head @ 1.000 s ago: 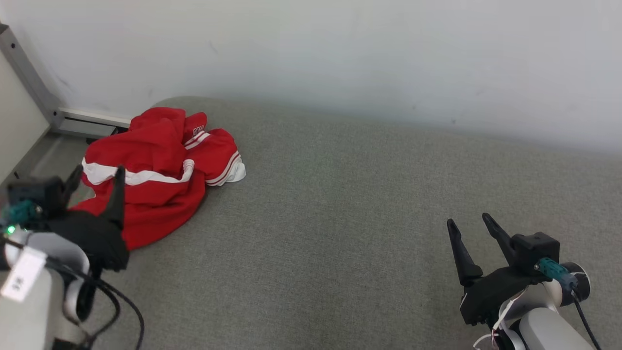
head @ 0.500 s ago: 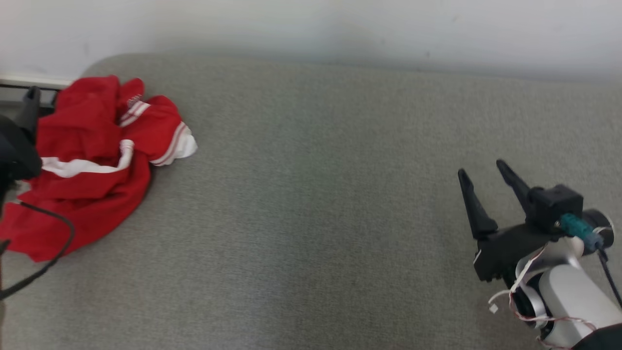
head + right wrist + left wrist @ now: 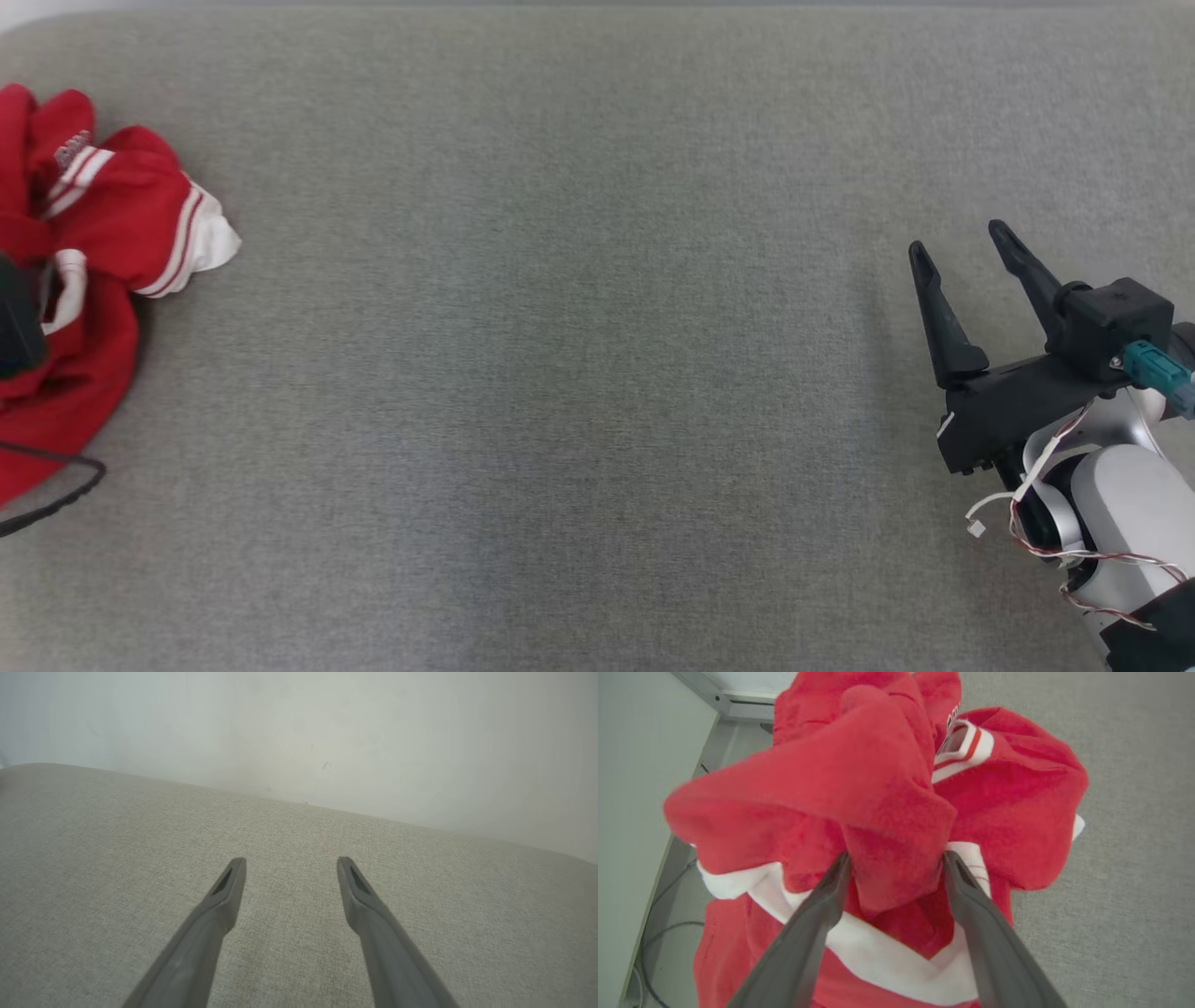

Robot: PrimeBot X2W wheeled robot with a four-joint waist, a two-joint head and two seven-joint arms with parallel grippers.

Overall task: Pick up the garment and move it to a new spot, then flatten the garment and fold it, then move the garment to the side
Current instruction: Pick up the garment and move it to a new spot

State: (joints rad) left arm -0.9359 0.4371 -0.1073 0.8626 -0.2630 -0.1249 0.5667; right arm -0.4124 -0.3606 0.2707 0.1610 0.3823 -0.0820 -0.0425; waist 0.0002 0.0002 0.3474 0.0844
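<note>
One garment (image 3: 103, 224), red cloth with white bands and striped cuffs, lies crumpled in a heap at the far left of a grey fabric surface (image 3: 597, 373), close to its edge.

Two grippers, entered separately:
- Left gripper (image 3: 895, 856): fingers spread wide and straddling a raised red fold near the middle of the heap. The cloth sits between them and seems to brush their inner faces, but it is not pinched.
- Right gripper (image 3: 957, 237): fingers likewise apart and holding nothing, hovering over bare surface well apart from the garment.

Step in hand, as judged: the first pick-up, at the point of grasping. Nothing is carried, flattened or folded yet.

Next move calls for closing the left fingers on that fold, set deep enough to catch more than a loose top layer. The heap must then be lifted clear and carried toward the open middle of the surface, where both grippers can reach it for spreading.
</note>
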